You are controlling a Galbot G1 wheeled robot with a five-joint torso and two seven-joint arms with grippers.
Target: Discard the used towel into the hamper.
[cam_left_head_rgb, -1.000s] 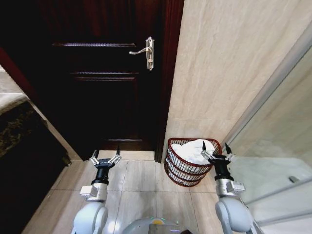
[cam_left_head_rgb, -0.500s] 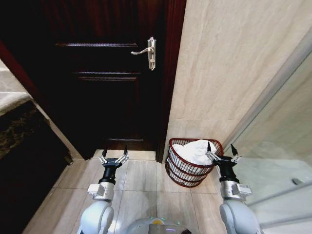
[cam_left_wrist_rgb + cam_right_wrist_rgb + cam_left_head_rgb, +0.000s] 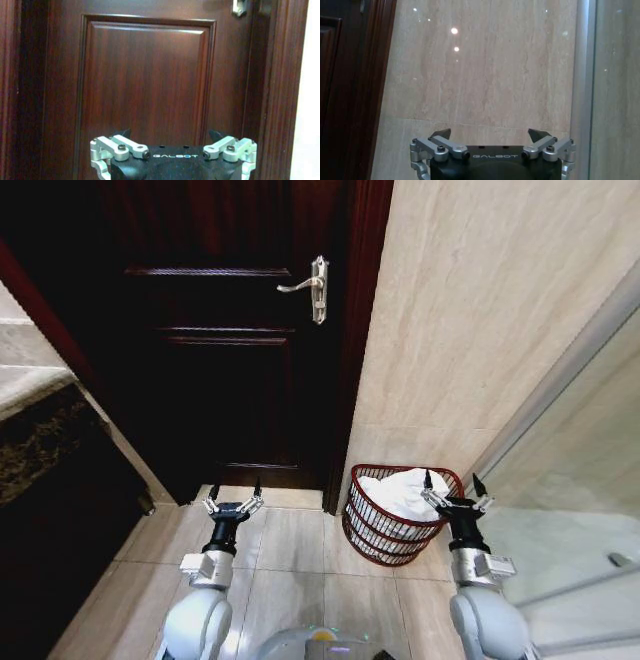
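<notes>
While both arms hang low over the pale tiled floor [image 3: 290, 545], the left gripper [image 3: 232, 496] has its fingers spread wide with nothing between them, pointed at the dark reddish-brown panelled wooden door [image 3: 215, 340] just ahead; a silver lever handle [image 3: 308, 285] sits well above it. Between the two grippers, nearer the right one, stands the small red open-weave hamper [image 3: 385, 535] with a crumpled white towel [image 3: 400, 490] inside. The right gripper [image 3: 452, 488], fingers equally wide and empty, hovers at the hamper's right rim, facing the beige marble wall [image 3: 485, 75].
</notes>
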